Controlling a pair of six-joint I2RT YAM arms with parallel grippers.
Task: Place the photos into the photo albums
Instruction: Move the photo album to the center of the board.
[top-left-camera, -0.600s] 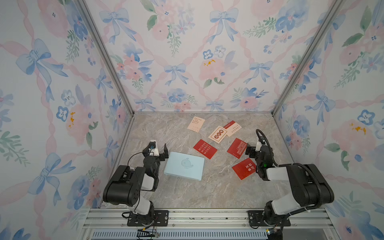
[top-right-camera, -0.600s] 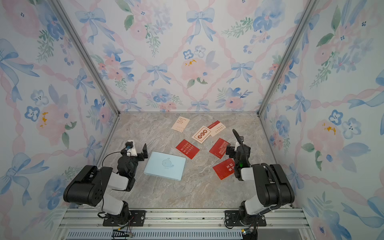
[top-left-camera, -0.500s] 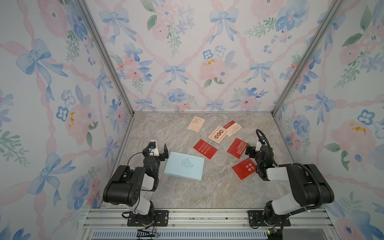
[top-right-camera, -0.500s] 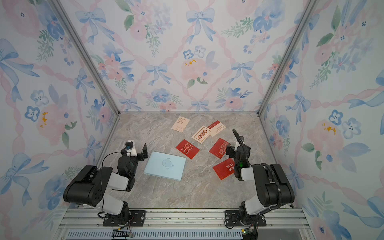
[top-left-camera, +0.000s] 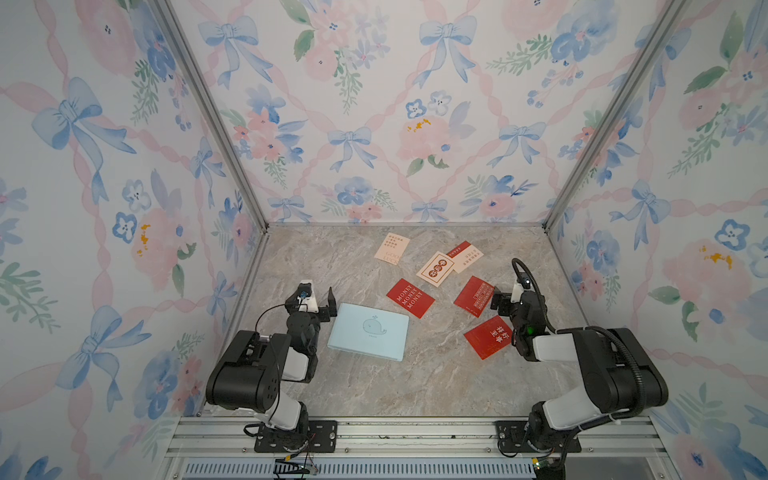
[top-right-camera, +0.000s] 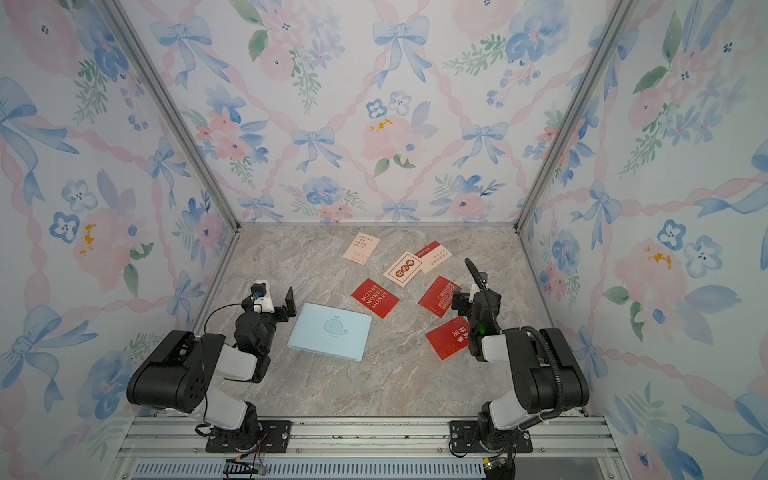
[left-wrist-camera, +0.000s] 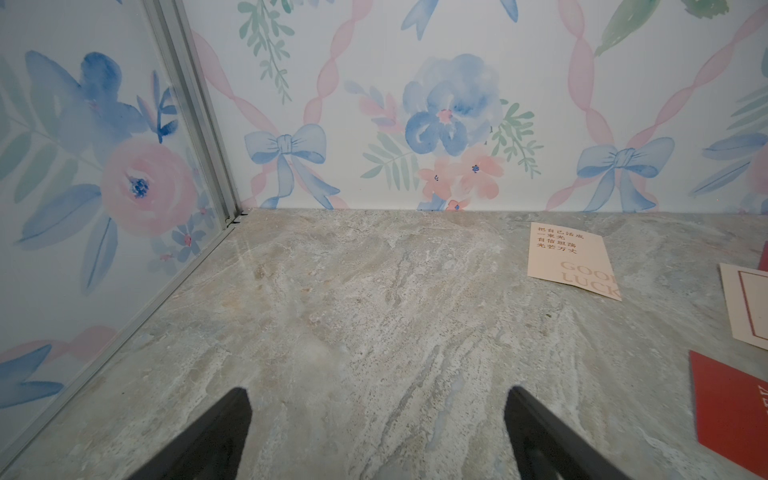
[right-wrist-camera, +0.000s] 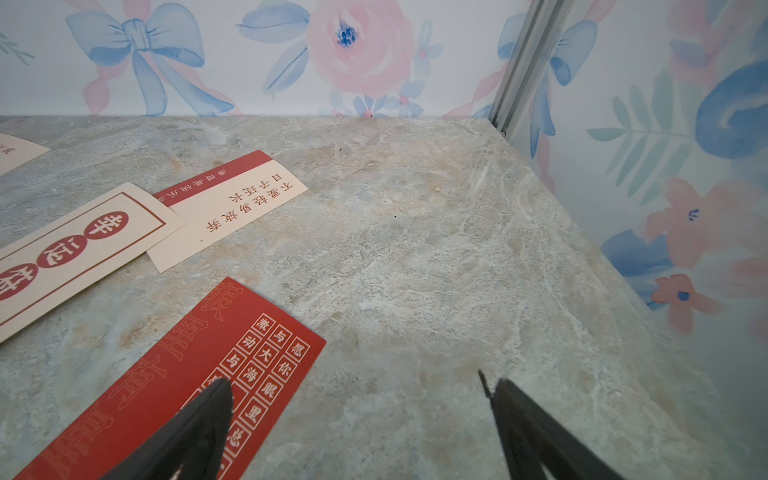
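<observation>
Album (top-left-camera: 368, 331) closed, lying flat; stiff cover, lift by its free edge. Left gripper (top-left-camera: 319, 296) just beside album, jaws spread, empty. Right gripper (right-wrist-camera: 357, 384) well apart from album, jaws spread, empty. Six cards (top-left-camera: 410, 298) scattered beyond album: thin, light, probably slippery; pinch by an edge

The tabletop (left-wrist-camera: 332, 332) reads as grey-beige marbled stone, smooth with a soft sheen. The cream card (left-wrist-camera: 571, 259) is matt paper stock. The red card (right-wrist-camera: 158, 374) looks like smooth card too, and its pale print catches a faint gleam. The album (top-left-camera: 368, 331) cover is pale blue, smooth and matt. The corner post (left-wrist-camera: 199, 124) is brushed metal. The walls (top-left-camera: 374, 104) carry flat printed florals. The left gripper (left-wrist-camera: 377, 390) shows matt black fingers (left-wrist-camera: 216, 436).
</observation>
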